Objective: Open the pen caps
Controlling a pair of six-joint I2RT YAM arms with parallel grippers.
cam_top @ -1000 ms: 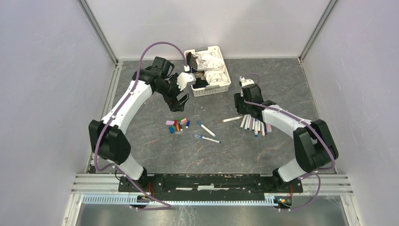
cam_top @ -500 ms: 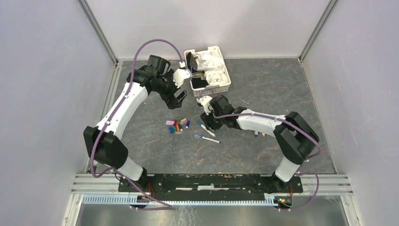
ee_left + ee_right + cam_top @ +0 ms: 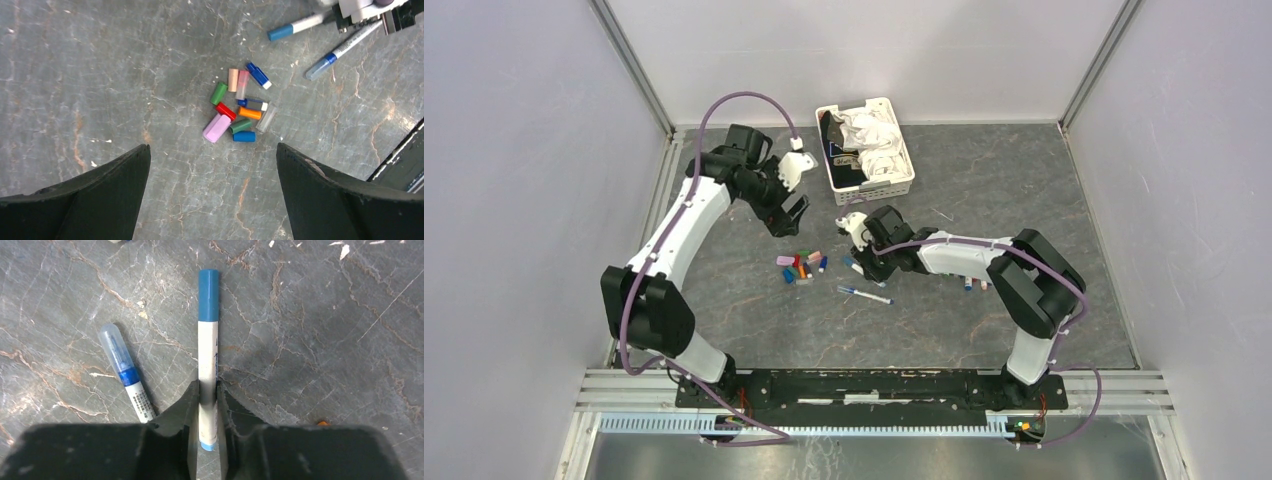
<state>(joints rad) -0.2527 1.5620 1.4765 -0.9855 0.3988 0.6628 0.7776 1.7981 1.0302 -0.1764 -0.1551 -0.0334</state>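
A pile of loose pen caps [image 3: 801, 267] in pink, green, red, orange and blue lies mid-table, also in the left wrist view as pen caps [image 3: 240, 107]. My left gripper [image 3: 791, 213] hangs open above and behind the pile, fingers [image 3: 115, 190] wide apart. My right gripper [image 3: 207, 390] is shut on the white barrel of a pen [image 3: 208, 340] with a blue cap, lying on the table right of the pile. A second pen [image 3: 125, 371] with a clear cap lies beside it. More pens [image 3: 969, 283] peek out behind the right arm.
A white slotted basket [image 3: 902, 185] with crumpled white material stands at the back centre, just beyond both grippers. Grey walls with metal rails enclose the table on the left, right and back.
My right arm swung left from the pens at the right to the blue-capped pen, and its jaws closed on the barrel. My left arm moved slightly to the left, still open.
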